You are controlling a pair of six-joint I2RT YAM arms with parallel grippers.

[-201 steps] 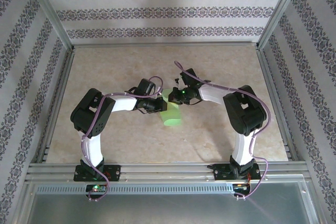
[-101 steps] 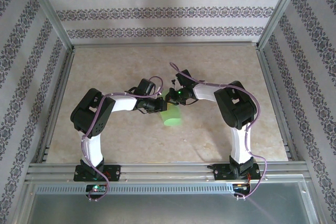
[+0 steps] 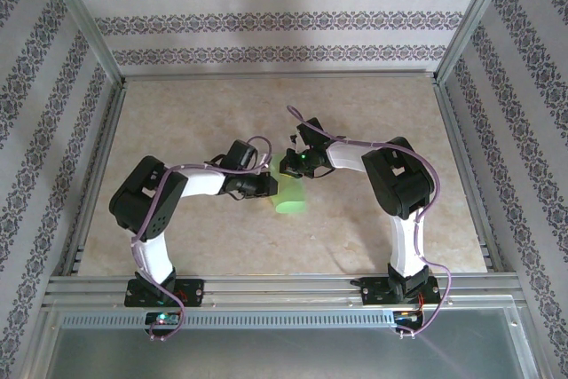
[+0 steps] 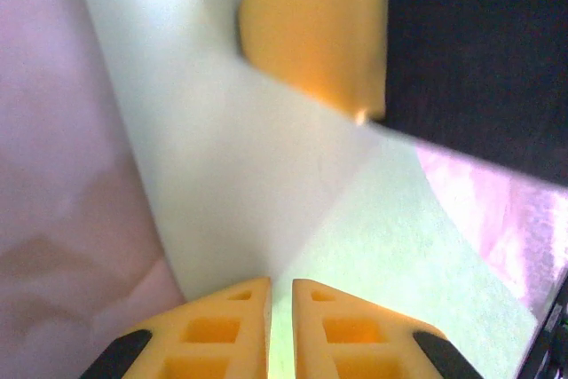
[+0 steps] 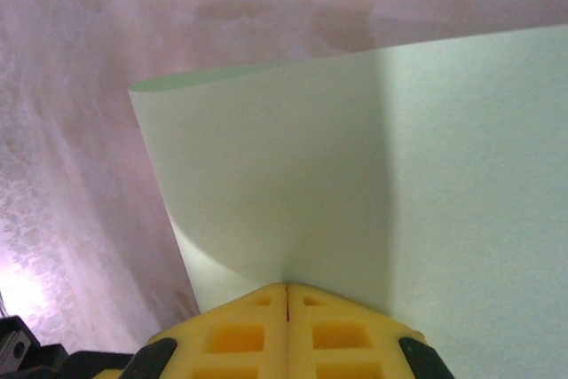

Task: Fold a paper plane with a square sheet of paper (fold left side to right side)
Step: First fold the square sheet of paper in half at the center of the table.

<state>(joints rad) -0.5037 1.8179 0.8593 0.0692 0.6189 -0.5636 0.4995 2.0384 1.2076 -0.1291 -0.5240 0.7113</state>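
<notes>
Top view: bright, even, lit from above; soft faint shadows on tabletop (image 3: pixel 195 113); sharp edge to edge. Wrist views: strong pink cast on tabletop; square sheet of paper (image 4: pixel 231 175) washed near white at left wrist, half in shade at right wrist; left tool (image 4: pixel 281 286) close, soft-focused.

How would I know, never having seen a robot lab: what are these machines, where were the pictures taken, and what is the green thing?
These are two robot arms, the left arm and the right arm, mounted at a table. The wide picture looks down from above; the close-ups come from a camera on each wrist. Between the arms is a light green sheet of paper, curved upward. The left fingers are part open and the right fingers are shut on it.
</notes>
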